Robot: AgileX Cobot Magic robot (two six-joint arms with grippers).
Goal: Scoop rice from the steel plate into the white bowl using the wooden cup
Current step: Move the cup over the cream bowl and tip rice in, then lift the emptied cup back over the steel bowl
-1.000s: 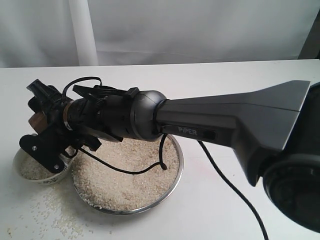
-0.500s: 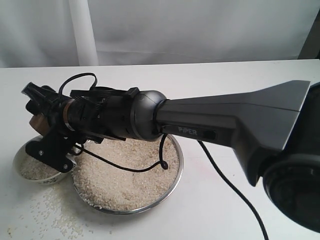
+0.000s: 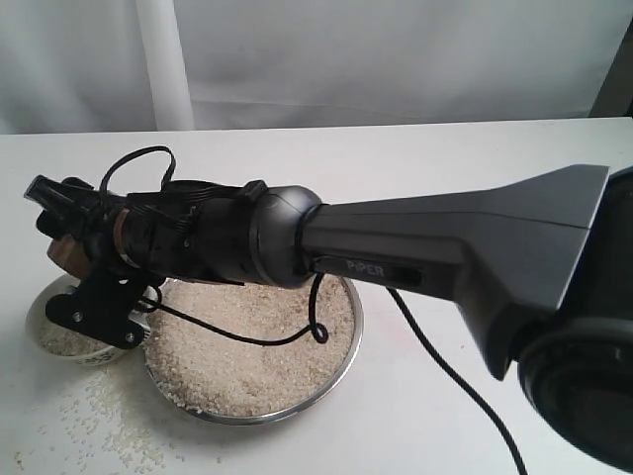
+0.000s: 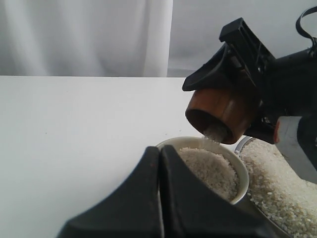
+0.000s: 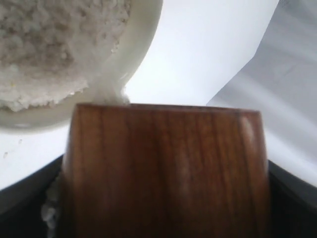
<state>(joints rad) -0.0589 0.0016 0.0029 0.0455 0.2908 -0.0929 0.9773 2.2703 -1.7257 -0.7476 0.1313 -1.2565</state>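
In the exterior view my right gripper reaches across to the left and is shut on the wooden cup, which hangs tilted above the white bowl. The left wrist view shows the cup mouth-down over the bowl, with rice spilling from its lip onto the heap inside. The right wrist view is filled by the cup, with the bowl's rim beyond it. The steel plate holds a wide bed of rice. My left gripper is shut and empty, above the table, well away from the bowl.
Loose grains lie scattered on the white table in front of the bowl and plate. A black cable trails from the right arm across the plate and the table. A white curtain hangs behind the table.
My right gripper has shifted left and rolled the cup further over, bringing its mouth above the bowl.
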